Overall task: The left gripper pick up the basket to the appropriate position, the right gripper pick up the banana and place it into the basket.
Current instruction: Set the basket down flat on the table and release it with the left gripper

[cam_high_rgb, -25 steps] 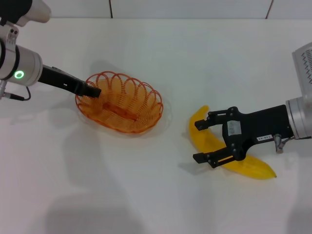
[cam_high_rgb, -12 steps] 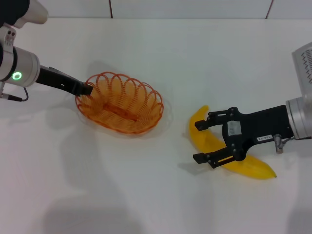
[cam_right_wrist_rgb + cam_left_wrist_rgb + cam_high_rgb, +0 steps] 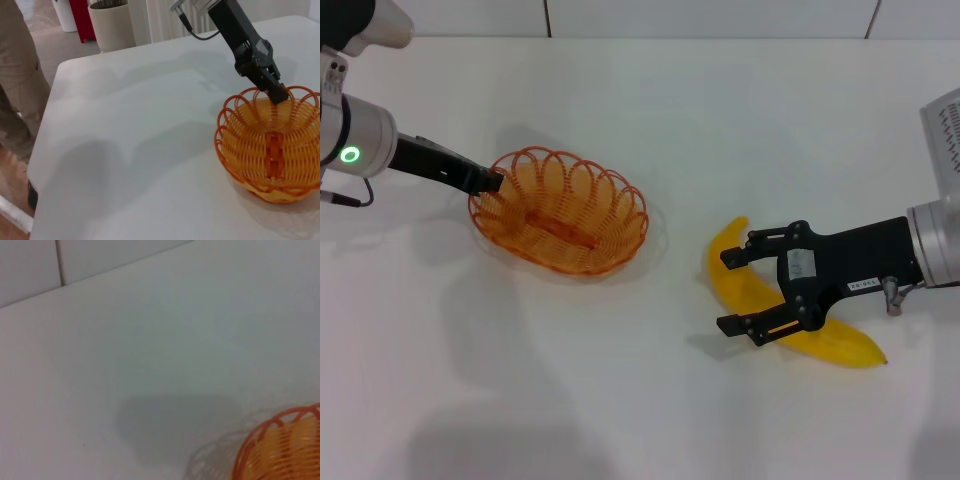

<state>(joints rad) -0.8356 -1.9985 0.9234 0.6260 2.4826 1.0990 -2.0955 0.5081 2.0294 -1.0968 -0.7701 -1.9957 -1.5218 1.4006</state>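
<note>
Nearest the robot, the right gripper (image 3: 732, 289) is hovering with fingers spread wide astride the banana (image 3: 790, 318), which is lying flat on the white table (image 3: 620, 390) to the right. Farther off on the left, the left gripper (image 3: 492, 181) is pinching the rim of the basket (image 3: 560, 210), fingers closed on the orange wire.

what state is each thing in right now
basket: upright, empty, rim gripped at its left end.
banana: lying on the table, not lifted.
left gripper: shut on the basket rim.
right gripper: open, fingers straddling the banana.
</note>
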